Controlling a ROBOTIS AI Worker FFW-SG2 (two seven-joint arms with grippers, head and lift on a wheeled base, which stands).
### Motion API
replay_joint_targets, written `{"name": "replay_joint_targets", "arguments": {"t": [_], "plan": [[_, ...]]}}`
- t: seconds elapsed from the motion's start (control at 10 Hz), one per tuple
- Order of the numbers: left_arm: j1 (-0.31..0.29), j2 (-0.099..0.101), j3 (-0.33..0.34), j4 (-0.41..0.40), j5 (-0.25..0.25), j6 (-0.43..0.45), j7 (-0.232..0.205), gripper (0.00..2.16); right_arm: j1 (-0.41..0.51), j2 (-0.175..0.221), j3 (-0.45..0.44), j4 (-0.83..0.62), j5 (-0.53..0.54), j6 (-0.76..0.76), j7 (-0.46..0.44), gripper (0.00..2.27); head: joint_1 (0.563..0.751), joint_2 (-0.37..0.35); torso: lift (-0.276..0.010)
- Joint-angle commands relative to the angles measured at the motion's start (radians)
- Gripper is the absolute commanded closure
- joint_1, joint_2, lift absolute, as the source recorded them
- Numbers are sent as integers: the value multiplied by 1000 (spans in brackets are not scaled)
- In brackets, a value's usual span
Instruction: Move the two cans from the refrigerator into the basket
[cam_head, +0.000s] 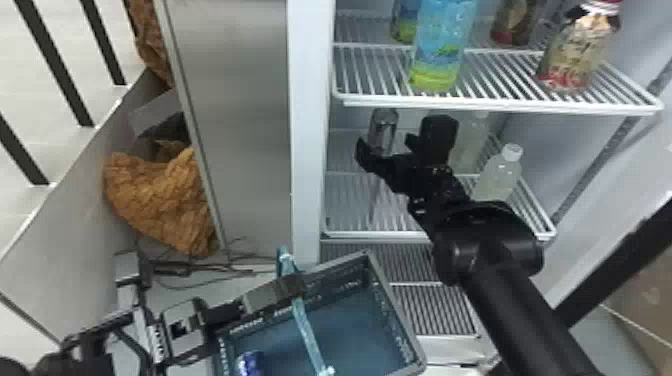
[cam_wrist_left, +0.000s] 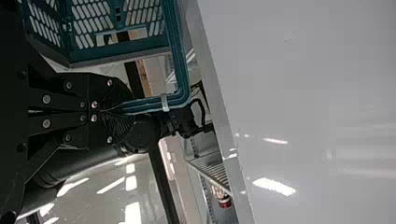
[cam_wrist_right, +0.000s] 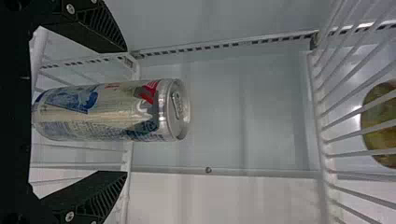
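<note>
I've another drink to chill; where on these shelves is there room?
Upper shelf: the front stretch between the blue-green bottle and red-capped bottle. Shelf below: the front left, ahead of the can. Crowded: around that can, flanked by the right tool, and the right side, with two pale bottles.

Middle shelf (cam_head: 372, 234), left part: one can (cam_head: 383, 120) standing, right tool (cam_head: 392, 142) before it, a finger to either side. Same shelf, right part: bottles (cam_head: 500, 175). Above middle shelf: upper shelf (cam_head: 500, 106) with more bottles (cam_head: 440, 45) on it. Before and below middle shelf: basket (cam_head: 392, 300), other can (cam_head: 249, 362) inside, left tool (cam_head: 295, 287) at its handle (cam_head: 305, 325).
</note>
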Motion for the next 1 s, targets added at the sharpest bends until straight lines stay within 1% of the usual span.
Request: {"name": "replay_joint_targets", "arguments": {"t": [0.0,0.8,0.9], "plan": [[-2,0,0,2,1,0,0,1210,-23,2,1,34,0,0,-5,104,695,-83,-219],[-22,2,-18,22,7,-8,1,1210,-109,2,40,142,-20,12,-32,113,695,-89,-219],[-24,2,-20,27,7,-10,1,1210,-114,2,50,144,-22,27,-32,213,695,-89,-219]]}}
